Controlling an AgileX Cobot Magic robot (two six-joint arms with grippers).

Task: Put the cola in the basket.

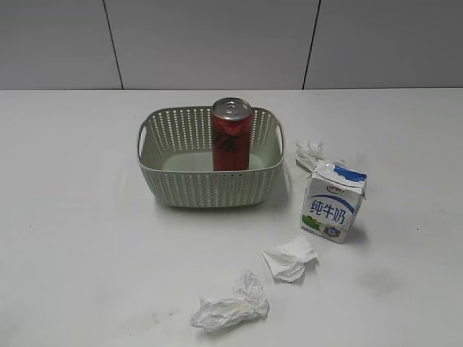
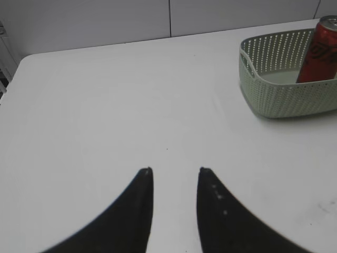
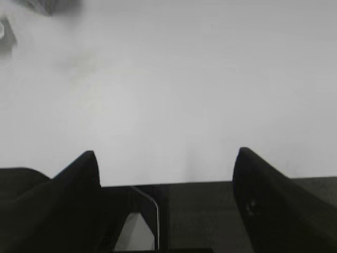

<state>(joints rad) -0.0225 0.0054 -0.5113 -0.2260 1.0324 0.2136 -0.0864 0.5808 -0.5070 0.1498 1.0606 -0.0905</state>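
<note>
The red cola (image 1: 231, 134) stands upright inside the pale green basket (image 1: 181, 186) at the middle of the white table. In the left wrist view the cola (image 2: 321, 51) and the basket (image 2: 284, 97) show at the top right. My left gripper (image 2: 175, 169) is open and empty over bare table, well to the left of the basket. My right gripper (image 3: 166, 153) is open wide and empty near the table's edge; neither the cola nor the basket shows in its view. Neither gripper shows in the exterior view.
A white-and-blue milk carton (image 1: 333, 202) stands right of the basket. Crumpled tissues lie behind the carton (image 1: 309, 153), in front of it (image 1: 289, 258) and near the front edge (image 1: 230, 305). A grey panelled wall runs behind the table.
</note>
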